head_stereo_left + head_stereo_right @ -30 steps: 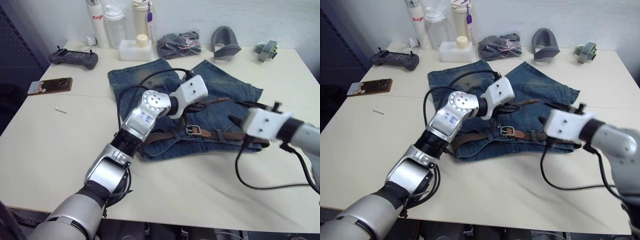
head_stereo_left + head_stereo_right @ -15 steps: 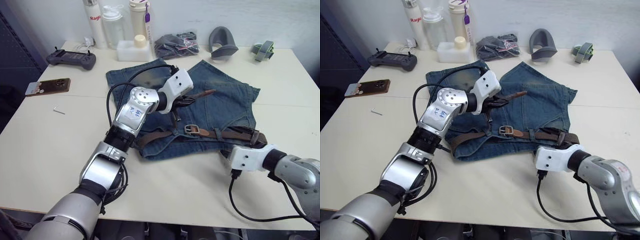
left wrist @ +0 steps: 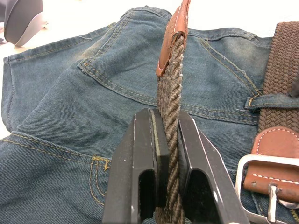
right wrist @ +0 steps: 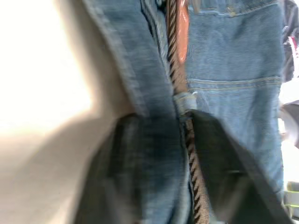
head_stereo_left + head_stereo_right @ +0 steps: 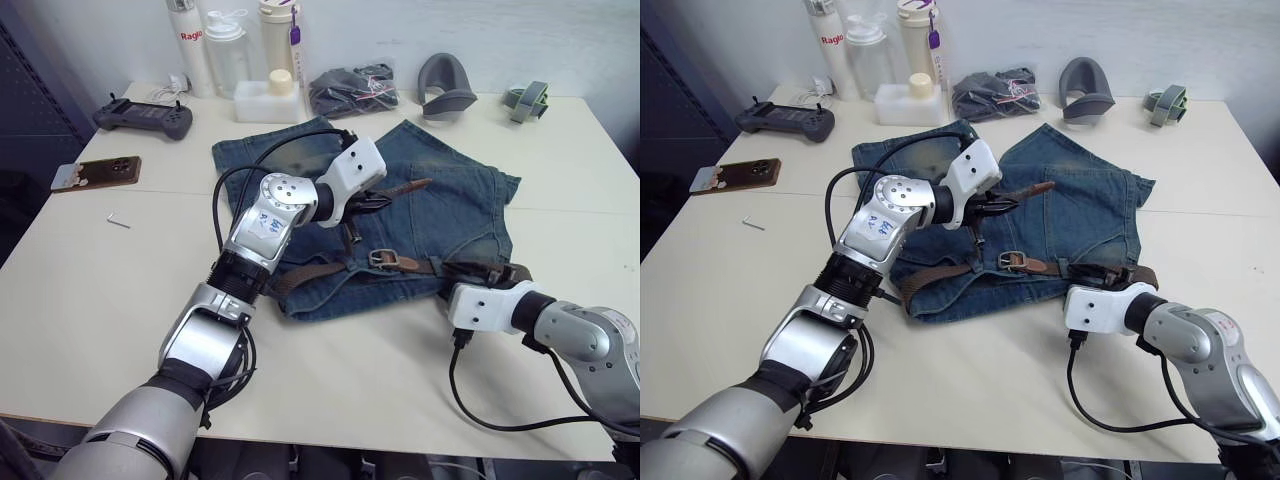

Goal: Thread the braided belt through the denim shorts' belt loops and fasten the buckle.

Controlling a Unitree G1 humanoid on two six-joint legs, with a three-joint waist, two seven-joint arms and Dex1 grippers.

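Braided belt [image 3: 169, 93] tip is clenched by the left gripper [image 3: 167, 154] at frame centre; right gripper [image 4: 163, 140] spread around the waistband; next, feed the buckle [image 5: 383, 259].

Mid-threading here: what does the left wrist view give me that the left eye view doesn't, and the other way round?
Left wrist view alone: the left tool pinching the braided belt edge-on just below its leather-tipped end, and the buckle close up with its prong.

Left eye view alone: the right tool at the waistband's right end, plus the controller, phone and bottles at the table's far edge.

Both: the belt, the buckle and the denim shorts.
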